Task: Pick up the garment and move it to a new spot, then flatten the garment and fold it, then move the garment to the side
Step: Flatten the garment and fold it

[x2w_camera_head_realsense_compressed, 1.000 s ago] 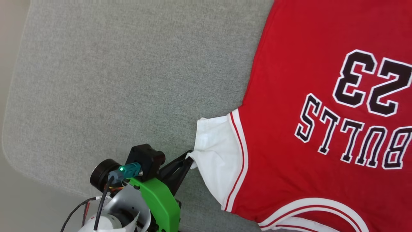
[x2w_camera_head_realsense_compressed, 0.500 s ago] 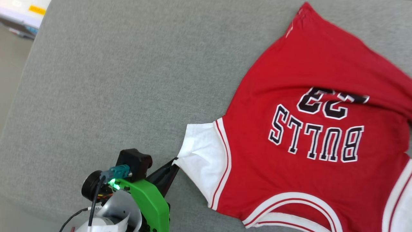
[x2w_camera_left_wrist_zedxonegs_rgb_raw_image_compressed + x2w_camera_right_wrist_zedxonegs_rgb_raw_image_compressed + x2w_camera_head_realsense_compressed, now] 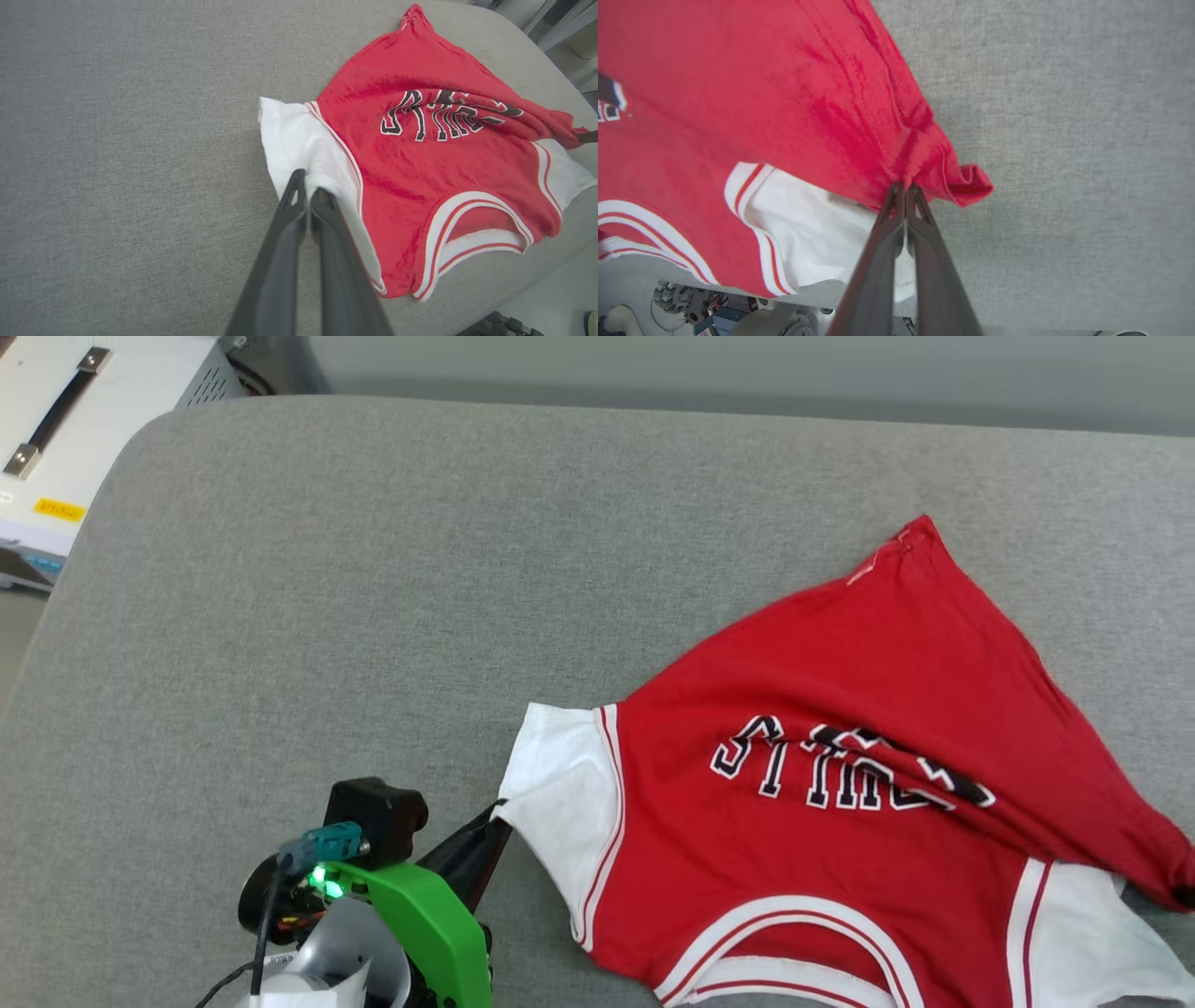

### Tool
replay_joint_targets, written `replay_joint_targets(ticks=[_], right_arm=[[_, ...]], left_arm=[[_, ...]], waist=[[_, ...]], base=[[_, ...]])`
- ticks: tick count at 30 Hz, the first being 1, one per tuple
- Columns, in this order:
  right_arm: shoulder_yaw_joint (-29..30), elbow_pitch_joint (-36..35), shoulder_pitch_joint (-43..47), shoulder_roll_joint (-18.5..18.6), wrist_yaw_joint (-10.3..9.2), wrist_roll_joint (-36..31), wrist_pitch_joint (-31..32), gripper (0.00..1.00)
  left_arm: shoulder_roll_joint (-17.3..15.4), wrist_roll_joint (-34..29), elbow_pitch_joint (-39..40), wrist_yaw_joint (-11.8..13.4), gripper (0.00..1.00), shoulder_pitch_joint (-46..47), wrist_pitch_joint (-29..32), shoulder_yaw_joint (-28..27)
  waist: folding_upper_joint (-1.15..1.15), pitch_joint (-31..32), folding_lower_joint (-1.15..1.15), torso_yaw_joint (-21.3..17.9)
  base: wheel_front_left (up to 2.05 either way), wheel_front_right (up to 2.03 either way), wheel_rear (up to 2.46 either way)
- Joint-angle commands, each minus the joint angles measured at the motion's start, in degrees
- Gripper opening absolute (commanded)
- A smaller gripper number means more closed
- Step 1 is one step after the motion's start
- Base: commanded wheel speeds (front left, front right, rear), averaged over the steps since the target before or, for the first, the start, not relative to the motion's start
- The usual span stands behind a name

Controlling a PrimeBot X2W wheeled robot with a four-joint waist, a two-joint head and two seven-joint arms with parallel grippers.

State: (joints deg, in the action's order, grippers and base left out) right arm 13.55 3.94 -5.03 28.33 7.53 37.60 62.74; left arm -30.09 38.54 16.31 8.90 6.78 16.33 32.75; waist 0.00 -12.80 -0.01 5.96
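Left pincer (image 3: pixel 308 189) grasps the white sleeve (image 3: pixel 289 133) of the shirt (image 3: pixel 402 177), right pincer (image 3: pixel 905 187) its red hem (image 3: pixel 959 179); folding, I think; next, lay the hem flat.

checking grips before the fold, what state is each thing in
shirt: front up, rumpled, a fold covering part of the lettering
left gripper: shut on the white sleeve
right gripper: shut on the red hem

The left pincer (image 3: pixel 499 809) pinches the white sleeve corner of the red garment (image 3: pixel 794 887) on the grey cushion (image 3: pixel 373 569).
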Motion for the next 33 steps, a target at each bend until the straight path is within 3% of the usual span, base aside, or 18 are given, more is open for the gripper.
replay_joint_targets(ticks=[1, 13, 14, 15, 25, 33], right_arm=[[0.69, -1.54, 2.4, -0.98, -0.04, 0.14, 0.56, 0.0], [3.59, -7.29, 11.66, -7.54, -0.04, -2.74, 2.14, 0.0], [3.66, -7.75, 11.55, -7.6, -0.04, -3.07, 1.72, 0.41], [3.6, -8.06, 11.41, -7.62, -0.04, -3.08, 1.49, 1.0], [3.47, -14.81, 6.27, -4.69, -0.04, -0.24, 5.2, 1.0], [1.21, -18.61, -6.01, -2.38, -0.04, -0.66, 9.92, 1.0]], left_arm=[[0.37, 0.72, -0.3, 0.56, 0.0, -0.67, -0.73, -0.53], [3.02, 1.91, -3.21, 0.59, 0.0, -0.57, -3.64, -0.8], [3.11, 1.89, -3.3, 0.5, 0.0, -0.45, -3.77, -0.75], [3.17, 1.88, -3.33, 0.47, 0.0, -0.36, -3.94, -0.78], [2.76, 0.98, -1.36, 0.35, 0.0, 0.4, -4.38, -0.51], [1.85, -0.63, 1.52, 0.07, 0.0, 1.81, -3.19, 0.63]], waist=[[0.0, 2.24, 0.01, -1.97], [0.0, 3.32, 0.01, -2.34], [0.0, 3.27, 0.01, -2.28], [0.0, 3.26, 0.01, -2.22], [0.0, 1.19, 0.01, -0.54], [0.0, -3.91, 0.01, 3.19]], base=[[0.0, 0.0, 0.0], [0.0, 0.0, 0.0], [0.0, 0.0, 0.0], [0.0, 0.0, 0.0], [0.0, 0.0, 0.0], [0.0, 0.0, 0.0]])
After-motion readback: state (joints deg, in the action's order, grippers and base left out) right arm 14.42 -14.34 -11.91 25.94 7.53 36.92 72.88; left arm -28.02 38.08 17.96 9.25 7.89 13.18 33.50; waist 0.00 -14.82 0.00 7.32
